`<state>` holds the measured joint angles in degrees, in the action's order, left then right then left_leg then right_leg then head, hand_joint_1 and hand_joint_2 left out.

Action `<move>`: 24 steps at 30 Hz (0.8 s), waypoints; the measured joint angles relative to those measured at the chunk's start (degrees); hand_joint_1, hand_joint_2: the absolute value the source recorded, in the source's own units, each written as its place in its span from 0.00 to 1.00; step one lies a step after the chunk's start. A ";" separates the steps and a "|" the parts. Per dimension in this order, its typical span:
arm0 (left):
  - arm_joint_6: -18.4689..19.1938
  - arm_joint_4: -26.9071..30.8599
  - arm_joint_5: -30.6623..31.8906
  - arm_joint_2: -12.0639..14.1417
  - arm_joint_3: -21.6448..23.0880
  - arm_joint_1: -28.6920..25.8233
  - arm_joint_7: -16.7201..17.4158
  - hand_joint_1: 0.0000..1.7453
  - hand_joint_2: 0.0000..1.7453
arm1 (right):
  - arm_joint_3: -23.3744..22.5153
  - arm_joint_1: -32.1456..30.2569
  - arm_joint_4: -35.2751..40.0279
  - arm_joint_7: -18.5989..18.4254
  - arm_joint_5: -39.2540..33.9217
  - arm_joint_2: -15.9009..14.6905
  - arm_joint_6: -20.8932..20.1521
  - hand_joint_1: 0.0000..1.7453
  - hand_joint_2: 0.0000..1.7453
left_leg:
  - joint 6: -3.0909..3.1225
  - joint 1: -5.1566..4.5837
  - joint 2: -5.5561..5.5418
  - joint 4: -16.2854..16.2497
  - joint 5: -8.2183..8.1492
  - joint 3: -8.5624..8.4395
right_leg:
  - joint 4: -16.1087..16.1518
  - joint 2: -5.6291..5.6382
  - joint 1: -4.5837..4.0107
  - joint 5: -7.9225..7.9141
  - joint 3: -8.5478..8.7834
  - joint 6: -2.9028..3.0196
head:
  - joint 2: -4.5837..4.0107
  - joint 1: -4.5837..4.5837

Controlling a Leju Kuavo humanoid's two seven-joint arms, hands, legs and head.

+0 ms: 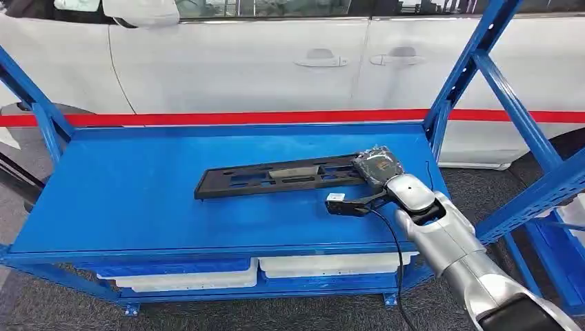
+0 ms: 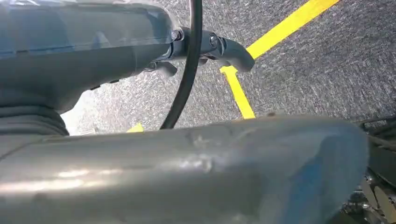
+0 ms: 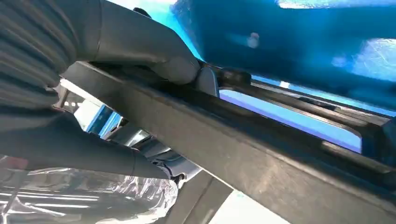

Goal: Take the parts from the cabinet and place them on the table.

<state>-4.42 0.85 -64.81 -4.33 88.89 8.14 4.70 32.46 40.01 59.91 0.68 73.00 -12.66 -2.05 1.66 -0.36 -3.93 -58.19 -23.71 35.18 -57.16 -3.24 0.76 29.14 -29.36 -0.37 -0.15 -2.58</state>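
1. One long black part (image 1: 279, 178) lies flat on the blue shelf (image 1: 138, 200) of the cabinet, running from left to right across the middle of the shelf surface, with slots cut through it.
2. At its right end the right hand (image 1: 376, 165) is on the part; the right wrist view shows the thick grey thumb (image 3: 159, 53) pressed on one face of the part (image 3: 261, 158) and darker fingers (image 3: 93, 156) under the other, so the hand grips that end.
3. The silver right arm (image 1: 448, 241) comes in from the near right, with a black cable (image 1: 390, 241) hanging along it and a small camera (image 1: 338, 203) sticking out just near of the part.
4. The left hand (image 2: 210, 49) hangs over grey carpet (image 2: 317, 65) marked with yellow lines (image 2: 280, 30); its fingers are curled in and nothing is in them.
5. Below the shelf, white trays (image 1: 193, 276) sit side by side on a lower level.
6. Blue frame posts (image 1: 476, 62) rise at the right, and a white car (image 1: 276, 55) with a red stripe stands beyond the far edge.
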 joint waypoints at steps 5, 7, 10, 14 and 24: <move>0.00 0.00 -0.02 0.00 0.00 0.01 -0.04 0.00 0.00 | -0.04 0.00 0.00 0.17 0.02 0.04 -0.02 1.00 1.00 | 0.01 0.00 -0.02 0.00 0.01 -0.05 | 0.00 -0.01 0.00 0.00 0.08 0.00 | 0.00 0.00; 0.00 0.00 -0.02 0.00 0.00 0.01 -0.04 0.00 0.00 | -0.07 0.00 0.00 0.20 0.00 0.04 -0.02 1.00 1.00 | 0.01 0.00 -0.03 0.00 0.01 -0.06 | 0.00 -0.03 0.00 0.00 0.09 0.00 | 0.00 0.00; -0.04 0.00 -0.68 0.00 0.00 0.01 -0.39 0.00 1.00 | -0.15 0.01 0.00 0.20 0.02 0.04 -0.04 1.00 1.00 | 0.01 0.00 -0.06 0.00 0.01 -0.08 | 0.00 -0.05 0.00 0.00 0.11 0.00 | 0.00 0.00; -0.87 0.00 -1.46 0.00 0.00 0.01 -0.55 0.00 1.00 | -0.37 -0.01 0.02 0.39 0.02 0.07 -0.06 1.00 1.00 | 0.01 0.00 -0.08 0.00 0.01 -0.08 | 0.00 -0.07 0.00 0.00 0.12 0.00 | 0.00 0.00; -0.98 0.00 -1.60 0.02 0.00 -0.08 0.24 0.00 1.00 | -0.44 -2.87 6.72 3.47 -1.44 -0.04 1.88 1.00 1.00 | 0.02 0.00 -0.07 -0.02 0.02 -0.07 | 0.00 -0.05 0.01 0.00 0.06 0.00 | 0.00 0.00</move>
<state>-5.40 0.85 -66.40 -4.31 88.89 8.06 4.94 32.02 37.14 66.63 4.15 71.56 -12.70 -0.17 1.68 -0.36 -4.00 -58.21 -23.68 35.11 -57.15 -3.30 0.76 29.14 -29.30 -0.37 -0.15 -2.58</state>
